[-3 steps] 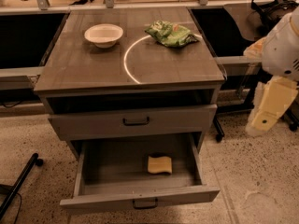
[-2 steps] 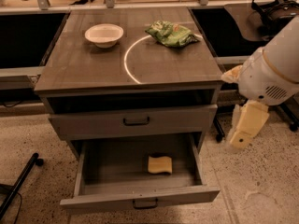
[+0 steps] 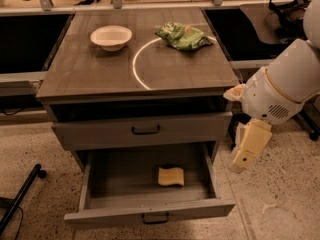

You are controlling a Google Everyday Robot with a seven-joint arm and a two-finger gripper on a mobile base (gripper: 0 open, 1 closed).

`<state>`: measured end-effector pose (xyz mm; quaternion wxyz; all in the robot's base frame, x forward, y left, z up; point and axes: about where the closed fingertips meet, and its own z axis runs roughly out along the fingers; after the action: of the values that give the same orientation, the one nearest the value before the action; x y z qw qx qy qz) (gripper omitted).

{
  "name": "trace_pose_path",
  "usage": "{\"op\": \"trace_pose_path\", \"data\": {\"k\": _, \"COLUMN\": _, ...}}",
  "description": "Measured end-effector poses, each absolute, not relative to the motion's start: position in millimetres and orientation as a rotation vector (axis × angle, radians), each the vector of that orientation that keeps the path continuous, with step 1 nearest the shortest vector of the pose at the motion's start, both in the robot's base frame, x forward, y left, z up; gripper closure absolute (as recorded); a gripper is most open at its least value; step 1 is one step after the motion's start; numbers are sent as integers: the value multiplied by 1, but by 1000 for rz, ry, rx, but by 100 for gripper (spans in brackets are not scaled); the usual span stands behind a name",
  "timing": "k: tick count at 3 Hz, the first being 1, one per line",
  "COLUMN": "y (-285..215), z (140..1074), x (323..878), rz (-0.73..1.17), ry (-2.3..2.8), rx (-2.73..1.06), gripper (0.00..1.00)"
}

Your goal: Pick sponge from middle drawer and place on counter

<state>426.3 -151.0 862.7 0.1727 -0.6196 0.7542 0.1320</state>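
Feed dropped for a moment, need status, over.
Gripper hangs right of open middle drawer, outside it. Sponge lies inside, untouched. Nothing covers it.

The single camera looks down from in front of and above the counter [image 3: 90, 69], fairly near; the gripper [image 3: 246, 155] hangs right of it.

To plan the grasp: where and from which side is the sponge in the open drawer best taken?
Probably from straight above, pinching the sponge across front and back edges: it lies flat on the open drawer floor, apart from its walls. The claw hangs outside the drawer, to its right.
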Motion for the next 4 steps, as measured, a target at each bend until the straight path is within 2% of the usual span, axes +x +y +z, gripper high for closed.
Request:
{"op": "trace_pose_path", "data": {"k": 1, "y": -142, "z": 843, "x": 427, "rz": 378, "ry": 2110, "rx": -1780, "gripper": 0}}
{"op": "trace_pose_path", "data": {"k": 4, "y": -98, "z": 733, "x": 437, "rz": 616, "ry": 1966, "rx": -1682, "gripper": 0}}
